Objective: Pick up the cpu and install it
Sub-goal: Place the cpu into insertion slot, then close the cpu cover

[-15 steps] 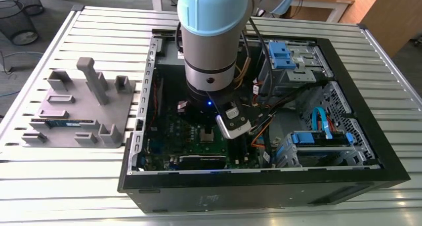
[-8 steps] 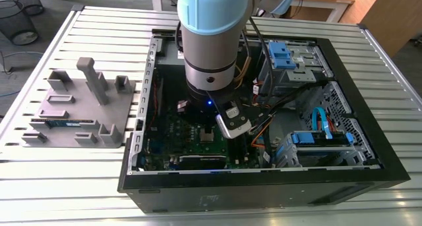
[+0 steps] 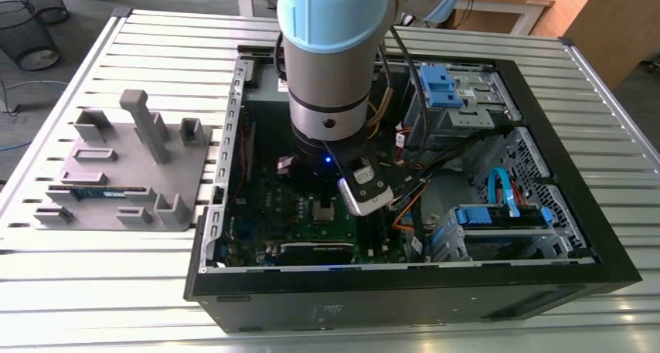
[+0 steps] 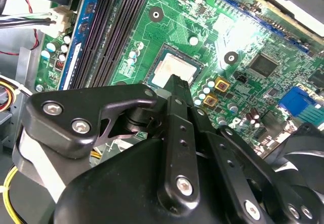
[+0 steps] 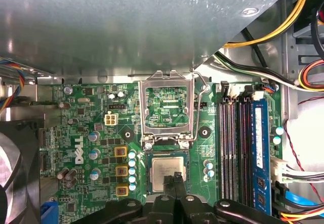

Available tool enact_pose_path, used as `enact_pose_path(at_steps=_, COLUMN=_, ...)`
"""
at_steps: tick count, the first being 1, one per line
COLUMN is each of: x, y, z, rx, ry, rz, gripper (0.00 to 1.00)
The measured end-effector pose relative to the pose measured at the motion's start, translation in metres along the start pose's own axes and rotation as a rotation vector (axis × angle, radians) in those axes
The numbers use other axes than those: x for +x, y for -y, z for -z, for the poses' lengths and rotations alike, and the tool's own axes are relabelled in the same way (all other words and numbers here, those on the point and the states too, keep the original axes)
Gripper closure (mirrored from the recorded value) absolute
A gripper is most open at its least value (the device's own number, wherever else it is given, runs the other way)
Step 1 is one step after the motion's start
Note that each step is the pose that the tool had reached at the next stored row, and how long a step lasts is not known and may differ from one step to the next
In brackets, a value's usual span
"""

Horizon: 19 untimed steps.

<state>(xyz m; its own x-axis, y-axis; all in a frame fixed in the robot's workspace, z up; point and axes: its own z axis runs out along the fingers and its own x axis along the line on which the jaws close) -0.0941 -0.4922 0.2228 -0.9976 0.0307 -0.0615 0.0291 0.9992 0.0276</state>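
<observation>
Cpu (image 5: 161,168) lies flat in its socket on the motherboard (image 5: 86,133), seated square as far as we can see. The hinged socket frame (image 5: 144,110) is swung up and open just behind it, which we judge leaves the socket free for the chip to drop in; the frame is not clamped down over it. The second wrist view shows the same: the cpu (image 4: 172,68) has its silvery top up, beside the memory slots (image 4: 109,36).

The gripper (image 5: 174,177) sits right over the near part of the cpu, pointing straight down at it, and its tip (image 4: 174,80) covers one edge of the chip. The jaws are closed together with only a thin seam between them and nothing gripped. We can't tell whether the tips touch the cpu top or hover just above it.

In the exterior view the arm (image 3: 330,59) reaches straight down into the open computer case (image 3: 413,291) on the slatted worktop (image 3: 103,291). The grey holder (image 3: 113,160) stands well apart, to the exterior view's left of the case.
</observation>
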Motion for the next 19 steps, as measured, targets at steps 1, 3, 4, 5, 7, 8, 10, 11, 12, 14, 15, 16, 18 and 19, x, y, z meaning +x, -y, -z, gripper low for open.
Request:
enact_pose_path(at_steps=1, x=0.0, y=0.0, z=0.0, rx=-0.0001, ry=0.0001, rz=0.0, gripper=0.89)
enact_pose_path(at_steps=3, x=-0.0002, y=-0.0001, z=0.0029, rx=0.0001, ry=-0.0001, rz=0.0, gripper=0.89)
enact_pose_path(at_steps=4, x=-0.0002, y=-0.0001, z=0.003, rx=0.0001, ry=0.0, rz=0.0, gripper=0.89)
enact_pose_path(at_steps=5, x=-0.0002, y=-0.0001, z=0.003, rx=0.0001, ry=0.0, rz=0.0, gripper=0.89)
enact_pose_path(at_steps=7, x=-0.0002, y=0.0, z=0.0038, rx=0.0005, ry=-0.0003, rz=0.0, gripper=0.89)
enact_pose_path(at_steps=8, x=-0.0002, y=-0.0001, z=0.0042, rx=0.0003, ry=-0.0002, rz=0.0, gripper=0.89)
enact_pose_path(at_steps=10, x=-0.0003, y=-0.0001, z=0.0048, rx=-0.0002, ry=0.0, rz=0.0, gripper=0.89)
enact_pose_path(at_steps=11, x=-0.0003, y=-0.0001, z=0.0051, rx=-0.0002, ry=0.0, rz=0.0, gripper=0.89)
enact_pose_path(at_steps=12, x=-0.0003, y=-0.0001, z=0.0056, rx=0.0, ry=-0.0001, rz=0.0, gripper=0.89)
enact_pose_path(at_steps=14, x=-0.0003, y=-0.0002, z=0.0058, rx=-0.0002, ry=0.0, rz=0.0, gripper=0.89)
enact_pose_path(at_steps=15, x=-0.0003, y=-0.0002, z=0.0059, rx=-0.0002, ry=0.0, rz=0.0, gripper=0.89)
enact_pose_path(at_steps=16, x=-0.0003, y=-0.0001, z=0.0059, rx=-0.0002, ry=0.0, rz=0.0, gripper=0.89)
enact_pose_path(at_steps=18, x=-0.0003, y=-0.0001, z=0.0061, rx=-0.0001, ry=-0.0001, rz=0.0, gripper=0.89)
enact_pose_path(at_steps=19, x=-0.0004, y=-0.0001, z=0.0064, rx=0.0001, ry=-0.0002, rz=0.0, gripper=0.89)
